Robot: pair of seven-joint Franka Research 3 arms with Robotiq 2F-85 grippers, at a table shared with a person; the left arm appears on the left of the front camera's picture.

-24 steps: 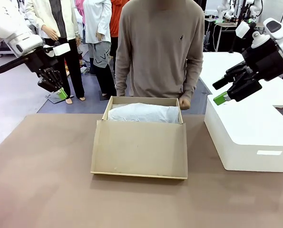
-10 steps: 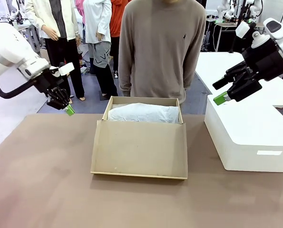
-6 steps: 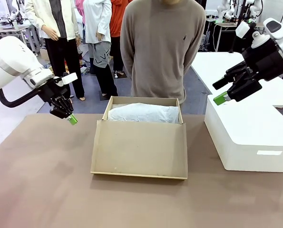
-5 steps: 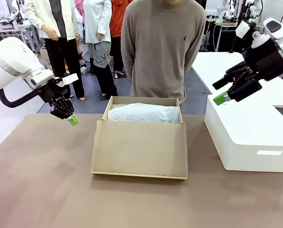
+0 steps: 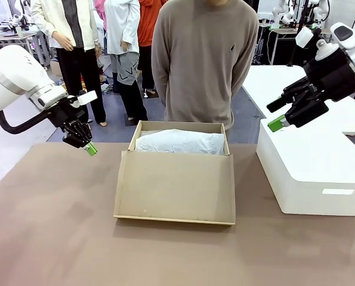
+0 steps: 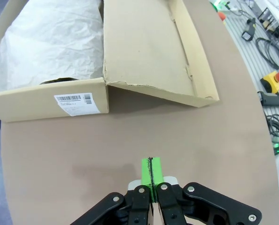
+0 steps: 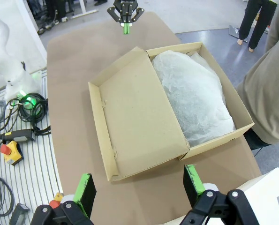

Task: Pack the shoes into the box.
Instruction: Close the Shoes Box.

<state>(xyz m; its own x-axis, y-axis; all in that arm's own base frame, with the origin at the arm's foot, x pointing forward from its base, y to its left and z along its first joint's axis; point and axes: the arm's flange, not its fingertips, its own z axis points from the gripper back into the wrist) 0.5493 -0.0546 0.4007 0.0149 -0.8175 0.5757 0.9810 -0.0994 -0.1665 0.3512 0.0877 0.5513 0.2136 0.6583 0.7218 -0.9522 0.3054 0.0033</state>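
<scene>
Cardboard box (image 6: 26, 104): one.
Lid flap (image 5: 174, 186): one, hinged to that box.
Tissue paper wad (image 5: 180, 143): one.
Barcode label (image 6: 77, 103): one, on box side.
White box (image 5: 308, 167): one.
Table (image 5: 52, 226): one.
Robot arms: two, white.
Grippers: two, left gripper (image 5: 90, 149) and right gripper (image 5: 275, 114).
Green pads: two per gripper, four in all.
Person (image 5: 204, 59) at far edge: one.
Yellow button boxes (image 6: 276, 78) with red caps: two.

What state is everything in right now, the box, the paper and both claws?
box: open, lid flap folded out toward the robot
tissue paper: crumpled, covering the box's inside
left claw: shut, empty, above the table beside the box
right claw: open, empty, above the white box
</scene>
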